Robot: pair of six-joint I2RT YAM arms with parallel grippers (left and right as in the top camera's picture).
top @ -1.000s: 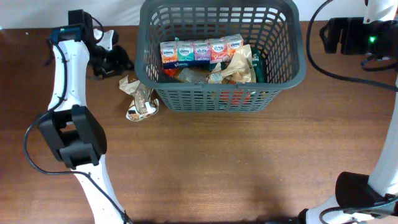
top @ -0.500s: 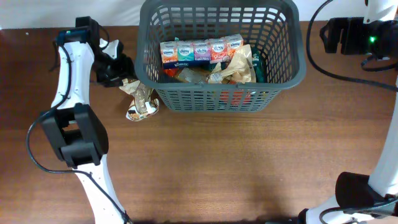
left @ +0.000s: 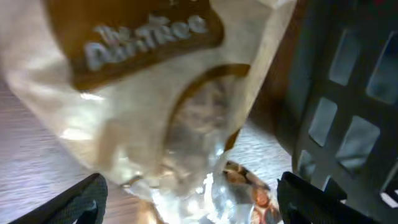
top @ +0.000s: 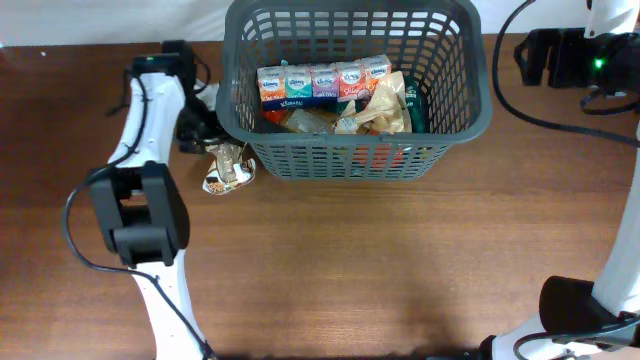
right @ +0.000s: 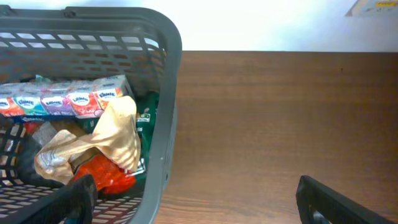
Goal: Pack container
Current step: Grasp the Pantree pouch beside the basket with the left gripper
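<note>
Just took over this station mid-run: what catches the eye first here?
The big grey container at the far middle of the table, holding a row of colourful tissue packs. Just outside its left wall, a tan snack bag lies on the table, with the open left gripper hovering right over it.

one dark grey slotted plastic basket. five small colourful tissue packs in a row. two crumpled tan snack bags. one dark green pack. one red-orange pack. two white robot arms.
</note>
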